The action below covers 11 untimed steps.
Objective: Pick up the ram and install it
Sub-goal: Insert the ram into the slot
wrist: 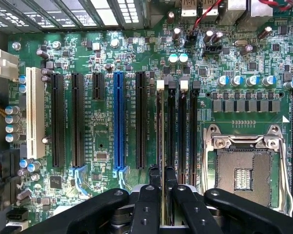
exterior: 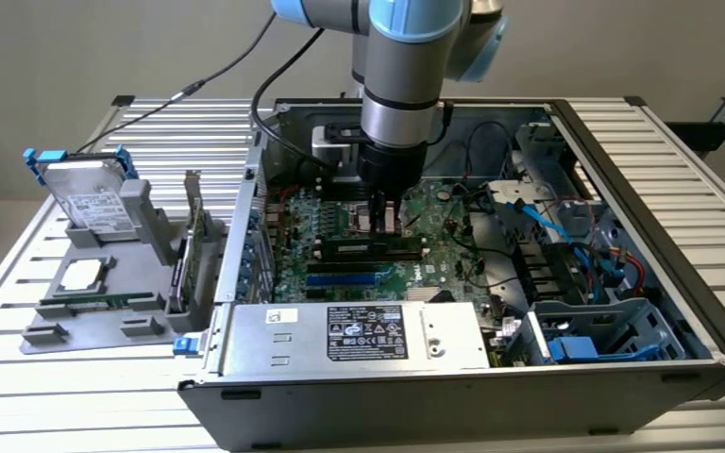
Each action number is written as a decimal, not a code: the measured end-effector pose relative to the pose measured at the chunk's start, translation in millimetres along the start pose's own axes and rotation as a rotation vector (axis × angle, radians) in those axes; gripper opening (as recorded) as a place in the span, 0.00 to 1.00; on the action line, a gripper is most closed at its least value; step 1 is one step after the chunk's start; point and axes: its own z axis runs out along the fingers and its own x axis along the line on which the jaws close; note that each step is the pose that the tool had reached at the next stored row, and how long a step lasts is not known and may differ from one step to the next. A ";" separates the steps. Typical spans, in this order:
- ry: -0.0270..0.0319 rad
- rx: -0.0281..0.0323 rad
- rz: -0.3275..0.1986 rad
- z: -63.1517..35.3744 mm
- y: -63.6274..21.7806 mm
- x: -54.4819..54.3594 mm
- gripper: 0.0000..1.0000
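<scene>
Room above mem slots [wrist: 171,126] open; cables [exterior: 562,226], PSU [exterior: 350,335] prob crowd sides.

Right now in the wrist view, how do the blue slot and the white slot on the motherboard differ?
Colour: the blue slot is blue, the white slot white. Width: the white slot looks broader than the blue slot. Place: the blue slot sits between black slots; the white slot ends the row. Both empty, parallel.

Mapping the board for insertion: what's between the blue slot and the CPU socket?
Wrist view: between the blue slot and the CPU socket sit one long black expansion slot, then the row of memory slots, side by side.
</scene>
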 end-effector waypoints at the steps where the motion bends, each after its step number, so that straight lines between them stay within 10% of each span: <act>1: 0.0004 0.0000 0.000 0.2 0.0 0.0 0.15; 11: 0.0061 0.0003 0.001 1.0 -0.1 -0.2 0.17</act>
